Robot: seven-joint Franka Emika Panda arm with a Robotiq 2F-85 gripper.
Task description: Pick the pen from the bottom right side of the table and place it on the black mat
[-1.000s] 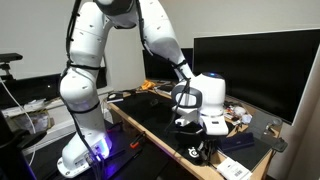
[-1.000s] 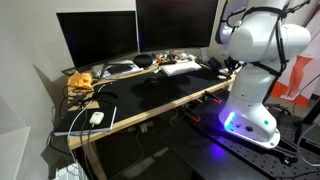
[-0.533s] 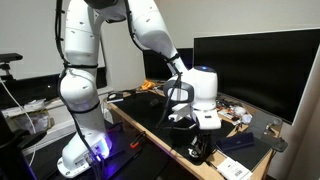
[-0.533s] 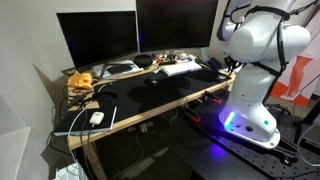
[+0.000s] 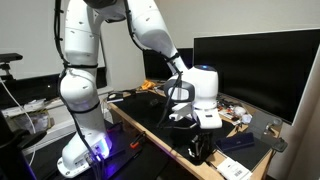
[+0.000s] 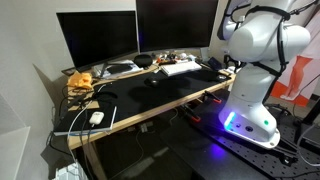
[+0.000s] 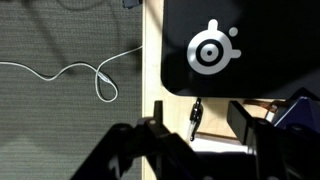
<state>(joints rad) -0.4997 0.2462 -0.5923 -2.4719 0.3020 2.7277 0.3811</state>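
**Below the mat's lower edge: pen on bare wood, fingers spread**

At lower centre of the wrist view, the pen (image 7: 195, 117) lies on the light wood strip of the worktop (image 7: 152, 110). It is just under the lower edge of the black mat (image 7: 260, 40), beneath the mat's white round logo (image 7: 210, 50). The pen's upper end reaches the mat's edge; whether it overlaps cannot be told. The two dark fingers (image 7: 125, 152) stand at the bottom of the frame, spread wide apart and holding nothing, with the pen in the gap between their tips. A dark boxy object (image 7: 245, 118) sits beyond the right finger. Left of the worktop, a white cable (image 7: 80, 75) winds over grey carpet (image 7: 60, 120). In an exterior view, the white arm (image 5: 150, 35) bends down over the worktop at lower right of the frame, in front of a dark monitor (image 5: 255, 70).
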